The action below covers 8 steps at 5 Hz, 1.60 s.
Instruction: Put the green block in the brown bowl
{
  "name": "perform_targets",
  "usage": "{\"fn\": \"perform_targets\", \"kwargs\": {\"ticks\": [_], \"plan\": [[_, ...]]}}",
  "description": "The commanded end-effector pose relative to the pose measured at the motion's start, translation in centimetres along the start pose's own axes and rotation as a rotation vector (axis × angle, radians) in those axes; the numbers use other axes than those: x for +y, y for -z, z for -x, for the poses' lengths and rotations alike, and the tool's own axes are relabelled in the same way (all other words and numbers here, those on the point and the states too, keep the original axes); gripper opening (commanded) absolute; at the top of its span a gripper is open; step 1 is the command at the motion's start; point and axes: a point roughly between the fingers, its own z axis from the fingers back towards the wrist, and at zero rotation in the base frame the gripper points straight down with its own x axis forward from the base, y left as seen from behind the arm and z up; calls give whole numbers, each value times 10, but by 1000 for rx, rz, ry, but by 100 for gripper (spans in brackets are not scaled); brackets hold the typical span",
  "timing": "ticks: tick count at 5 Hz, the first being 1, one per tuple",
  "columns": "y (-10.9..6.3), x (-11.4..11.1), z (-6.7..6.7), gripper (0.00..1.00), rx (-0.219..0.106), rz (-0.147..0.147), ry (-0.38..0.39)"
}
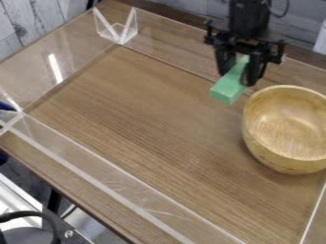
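My gripper hangs above the table at the upper right, its black fingers shut on the green block. The block dangles tilted below the fingers, its lower end clear of the table. The brown bowl stands on the wood at the right, light-tan, with nothing inside it. The block is just left of the bowl's far rim, almost over its edge.
The wooden table is ringed by low clear acrylic walls. A clear folded plastic piece stands at the back left corner. Cables and a dark stand lie below the front left edge.
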Motion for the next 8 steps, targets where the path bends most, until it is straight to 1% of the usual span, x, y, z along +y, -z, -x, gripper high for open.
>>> {"fn": "perform_targets", "kwargs": {"ticks": [1, 2, 3, 4, 6, 7, 8], "plan": [[-15, -19, -13, 0, -52, 17, 34], [-8, -32, -17, 0, -42, 24, 64], [3, -42, -22, 0, -28, 29, 88], [16, -44, -24, 0, -12, 34, 99], [34, -45, -31, 0, 5, 32, 106], [41, -45, -35, 0, 8, 28, 110], [44, -45, -36, 0, 9, 26, 113]]}}
